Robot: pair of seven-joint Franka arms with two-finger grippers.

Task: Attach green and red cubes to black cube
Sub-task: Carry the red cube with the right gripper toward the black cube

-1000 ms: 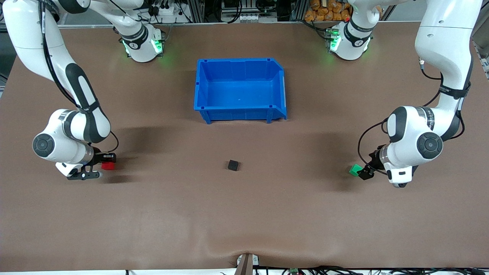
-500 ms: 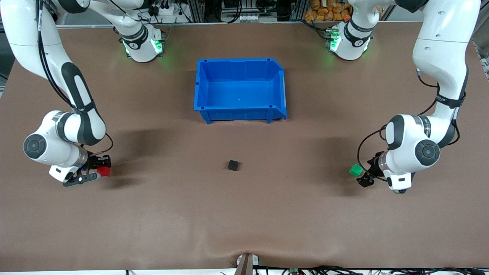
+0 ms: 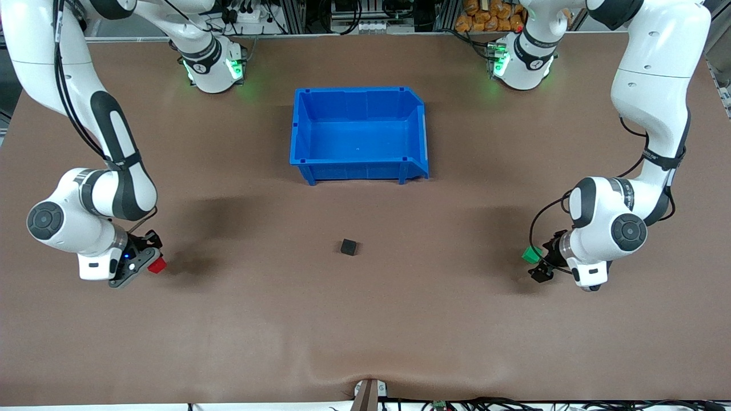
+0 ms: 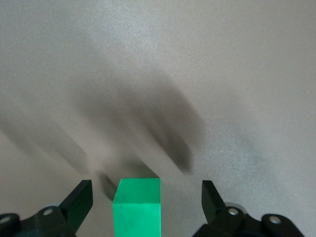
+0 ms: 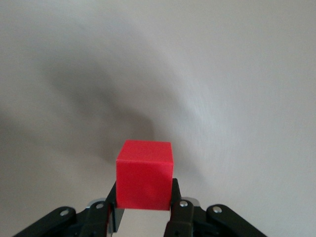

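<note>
One blue bin (image 3: pixel 358 134) stands farther from the front camera than the black cube (image 3: pixel 348 246). At the right arm's end, the right gripper (image 5: pixel 144 207) clamps the red cube (image 5: pixel 145 175). At the left arm's end, the left gripper (image 4: pixel 147 200) is spread around the green cube (image 4: pixel 137 207), not touching it.

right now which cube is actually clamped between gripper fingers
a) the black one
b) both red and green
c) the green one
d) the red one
d: in the right wrist view the right gripper has its fingers pressed against both sides of the red cube, while the left gripper stands open with gaps either side of the green cube, and the black cube sits alone on the table.
</note>
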